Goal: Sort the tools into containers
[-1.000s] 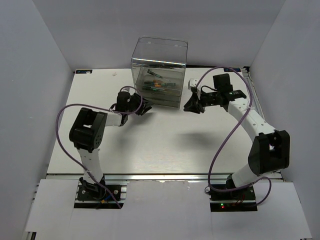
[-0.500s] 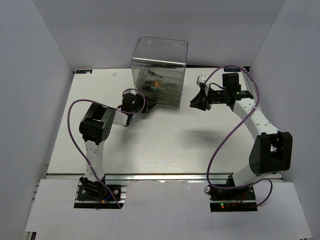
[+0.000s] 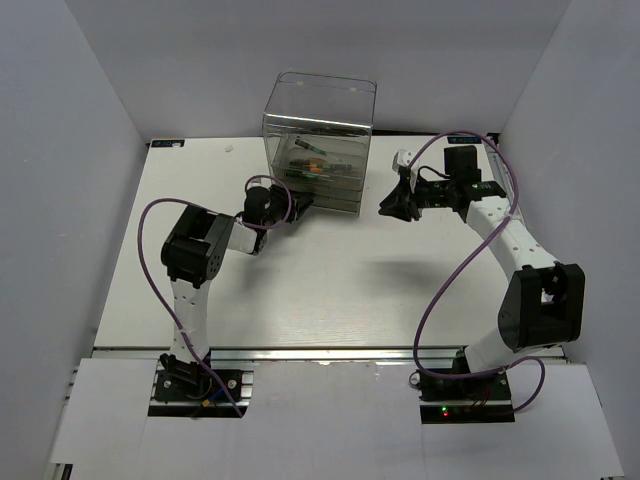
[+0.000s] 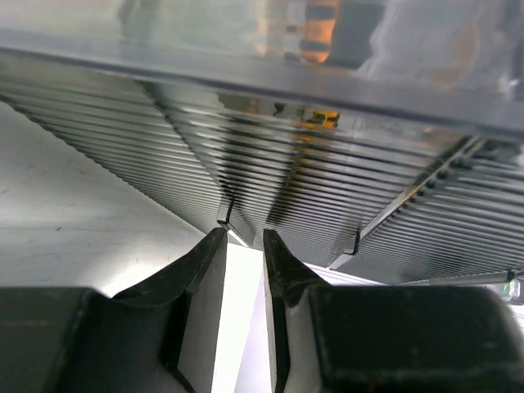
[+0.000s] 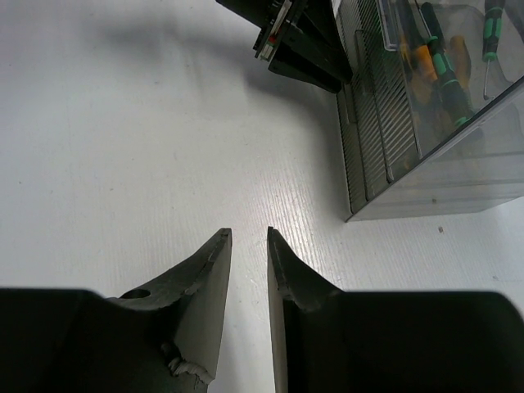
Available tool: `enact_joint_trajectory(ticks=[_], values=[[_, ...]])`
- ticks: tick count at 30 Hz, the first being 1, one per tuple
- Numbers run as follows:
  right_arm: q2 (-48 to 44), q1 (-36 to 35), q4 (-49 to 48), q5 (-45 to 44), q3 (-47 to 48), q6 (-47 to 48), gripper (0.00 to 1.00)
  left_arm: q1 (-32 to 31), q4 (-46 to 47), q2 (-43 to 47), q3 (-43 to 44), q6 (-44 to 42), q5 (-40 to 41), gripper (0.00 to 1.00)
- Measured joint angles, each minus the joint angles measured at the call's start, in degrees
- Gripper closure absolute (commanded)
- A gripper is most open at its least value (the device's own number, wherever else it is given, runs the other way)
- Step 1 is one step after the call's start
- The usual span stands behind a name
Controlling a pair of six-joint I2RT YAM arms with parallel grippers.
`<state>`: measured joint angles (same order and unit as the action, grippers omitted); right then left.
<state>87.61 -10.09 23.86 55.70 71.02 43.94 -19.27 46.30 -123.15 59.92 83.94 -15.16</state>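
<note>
Pale grey walls (image 3: 90, 150) close in a white surface (image 3: 330, 290), and the clear drawer cabinet (image 3: 318, 140) stands at its far middle. Every tool I can find is already inside that cabinet. Through its clear side the right wrist view shows the tools (image 5: 442, 61): slim screwdrivers with green-and-black handles and something orange among them. None of the three views shows a tool lying loose on the surface, so the sorting looks close to done. What seems to be left is drawer work, not picking.

The left hand (image 4: 244, 237) is low against the cabinet's front left corner, right up to the ribbed drawer fronts (image 4: 327, 196). Its fingers (image 4: 205, 262) stand a narrow slot apart with nothing between them, so it is released. A small tab (image 4: 225, 214) on one drawer front sits just above the fingertips. I cannot tell whether it touches them.

The right hand (image 5: 250, 233) hangs off the cabinet's right side, apart from it, over bare surface. It is also released, with its fingers slightly parted and holding nothing.

My guess is that the left hand is about to nudge or pinch a drawer, possibly to shut it.
</note>
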Motion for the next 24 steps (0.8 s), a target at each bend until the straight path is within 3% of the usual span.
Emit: enact_joint_trajectory(ticks=[9,20,22,24], values=[[0.0,0.0,0.0,0.0,-0.5,0.2,0.69,-0.1,0.9,-0.4,-0.3,1.1,0.9,0.63],[0.0,0.0,0.0,0.0,-0.6,0.2,0.69,-0.1,0.0,-2.2,1.5,1.1,0.8,0.76],[0.0,0.0,0.0,0.0,-0.6,0.2,0.69,-0.1,-0.3,-2.2,1.9,1.0,0.8,0.9],[0.0,0.0,0.0,0.0,-0.6,0.2,0.69,-0.1,-0.5,-2.2,2.1,1.2,0.8,0.97]])
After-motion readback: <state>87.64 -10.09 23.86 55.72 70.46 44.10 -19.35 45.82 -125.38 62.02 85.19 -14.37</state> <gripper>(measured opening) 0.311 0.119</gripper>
